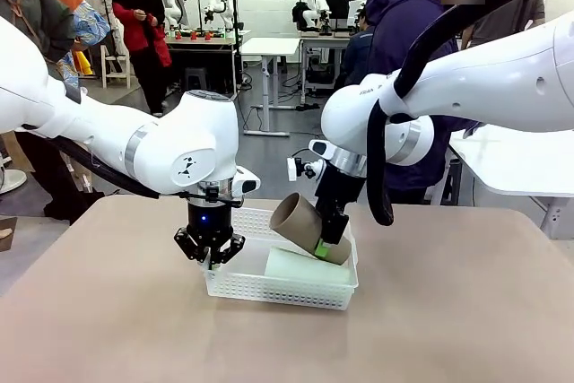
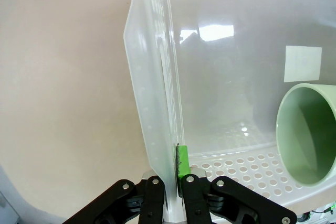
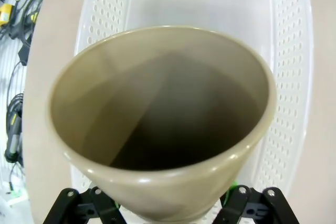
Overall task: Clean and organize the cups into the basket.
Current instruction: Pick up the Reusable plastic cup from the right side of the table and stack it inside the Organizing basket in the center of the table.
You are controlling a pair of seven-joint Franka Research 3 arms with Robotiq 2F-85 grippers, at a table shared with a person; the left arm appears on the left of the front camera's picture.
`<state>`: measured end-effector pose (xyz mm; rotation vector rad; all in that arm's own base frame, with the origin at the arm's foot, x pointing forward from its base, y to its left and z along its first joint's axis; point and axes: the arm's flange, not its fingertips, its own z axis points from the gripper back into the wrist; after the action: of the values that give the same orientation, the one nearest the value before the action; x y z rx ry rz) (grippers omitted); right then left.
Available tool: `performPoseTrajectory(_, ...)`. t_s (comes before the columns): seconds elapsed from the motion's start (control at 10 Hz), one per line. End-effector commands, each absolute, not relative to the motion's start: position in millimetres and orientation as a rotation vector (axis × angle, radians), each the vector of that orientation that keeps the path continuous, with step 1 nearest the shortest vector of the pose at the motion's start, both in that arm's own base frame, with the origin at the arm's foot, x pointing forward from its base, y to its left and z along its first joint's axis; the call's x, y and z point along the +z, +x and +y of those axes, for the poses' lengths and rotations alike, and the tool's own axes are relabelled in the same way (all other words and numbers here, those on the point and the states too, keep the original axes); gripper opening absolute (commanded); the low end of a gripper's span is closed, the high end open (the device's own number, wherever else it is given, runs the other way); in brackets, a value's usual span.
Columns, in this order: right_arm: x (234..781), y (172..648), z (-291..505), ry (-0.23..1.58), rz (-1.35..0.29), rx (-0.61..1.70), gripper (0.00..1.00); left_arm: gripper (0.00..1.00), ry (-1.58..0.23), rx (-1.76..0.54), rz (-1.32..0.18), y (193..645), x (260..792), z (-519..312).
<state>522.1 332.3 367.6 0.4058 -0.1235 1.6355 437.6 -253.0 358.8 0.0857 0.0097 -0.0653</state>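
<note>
Two cups at the white plastic basket [image 1: 269,291] on the tan table [image 1: 108,329]. Inside the basket, at its right end, the pale green cup [image 1: 300,268], lying on its side with its open mouth toward the left end. Just above it, the brown cup [image 1: 305,226], tipped over, mouth up and to the left, bottom end low over the basket's right end. Around the brown cup, the right claw [image 1: 330,244], spread wide with one finger on each side, holding the cup up off the basket floor. At the basket's left end, the left claw [image 1: 210,257], pointing straight down and squeezed tight on the thin side wall, green pad [image 2: 182,163] pressed flat against the inside of the wall. Behind the basket, at the far edge of the table, a person in a dark blue hoodie [image 1: 404,33].
</note>
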Motion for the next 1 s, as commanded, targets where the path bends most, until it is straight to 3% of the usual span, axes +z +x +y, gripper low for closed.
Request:
performPoseTrajectory(0.0,360.9,516.0,332.1,0.428,-0.123,1.642,0.81,0.00,0.103,-0.064,0.004,436.3,356.8,-253.8)
performPoseTrajectory(0.1,363.6,515.3,331.0,0.427,-0.119,1.639,0.84,0.00,0.103,-0.064,0.004,436.3,356.8,-253.8)
performPoseTrajectory(0.3,365.3,514.4,331.2,0.427,-0.107,1.632,1.00,0.00,0.103,-0.064,0.004,436.3,356.8,-253.8)
performPoseTrajectory(0.9,389.2,514.6,322.5,0.437,-0.168,1.609,1.00,0.00,0.103,-0.064,0.004,436.3,356.8,-253.8)
